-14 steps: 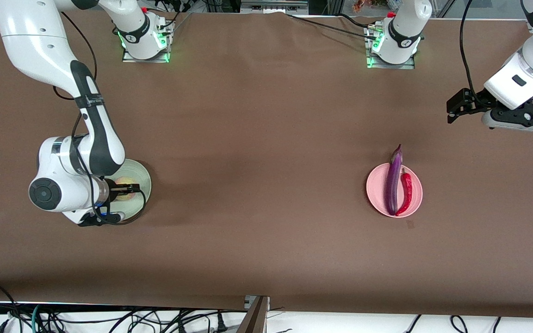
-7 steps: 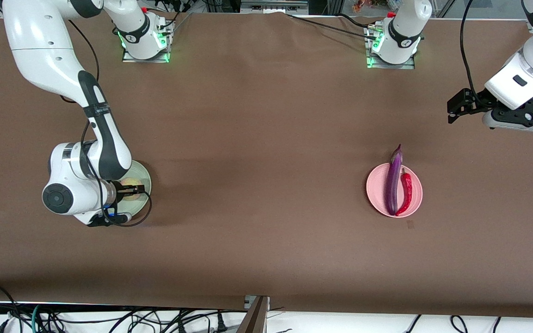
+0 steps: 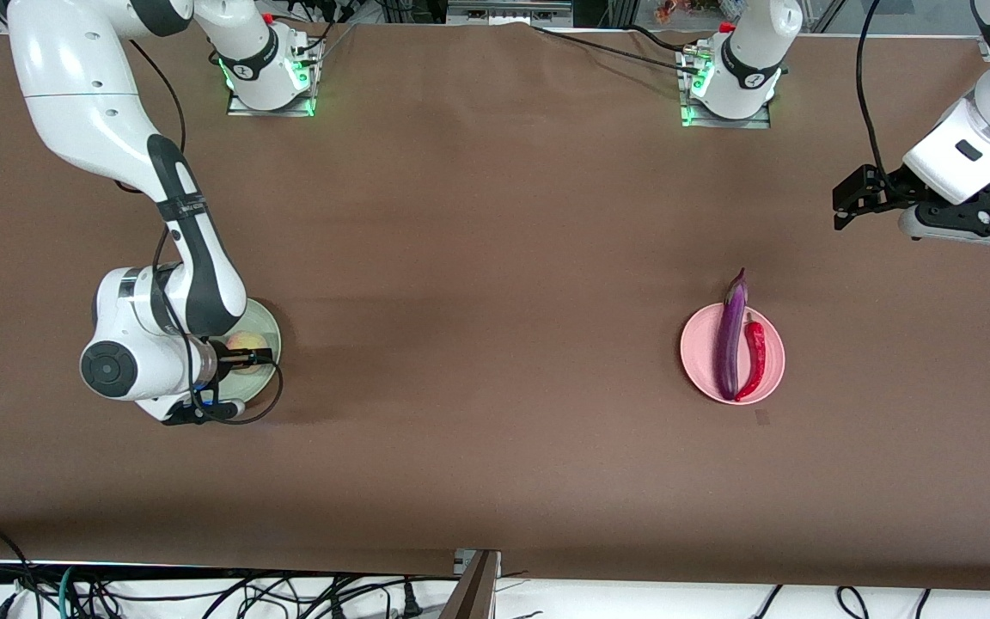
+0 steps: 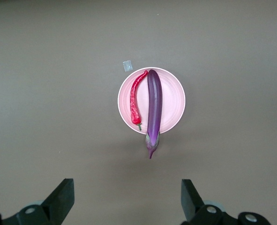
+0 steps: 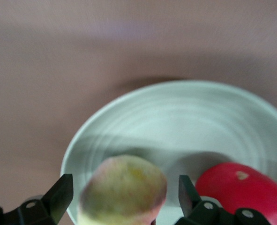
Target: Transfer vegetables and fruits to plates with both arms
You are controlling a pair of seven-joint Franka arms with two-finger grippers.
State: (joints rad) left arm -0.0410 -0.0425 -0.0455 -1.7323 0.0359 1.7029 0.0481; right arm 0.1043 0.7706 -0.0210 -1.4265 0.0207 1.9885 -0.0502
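The pale green plate [image 3: 269,330] lies toward the right arm's end of the table. My right gripper [image 3: 247,354] hangs low over it, open, its fingers standing clear on either side of the yellow-green fruit [image 5: 124,190]. That fruit rests on the green plate [image 5: 175,122] beside the red fruit [image 5: 236,185]. The pink plate [image 3: 772,378] carries the purple eggplant [image 3: 730,344] and the red chili [image 3: 755,361] side by side. My left gripper [image 3: 843,206] waits open and empty in the air, and its wrist view shows the eggplant [image 4: 153,103] and chili [image 4: 136,98] on the pink plate [image 4: 173,101].
The two arm bases [image 3: 270,69] [image 3: 731,77] stand along the table's edge farthest from the front camera. A small pale mark [image 3: 760,418] lies on the brown cloth just nearer the camera than the pink plate. Cables [image 3: 203,593] run below the front edge.
My right gripper has opened and let go of the yellow-green fruit, which now rests on the green plate. The right arm shifted slightly over that plate. The left arm has hardly moved.
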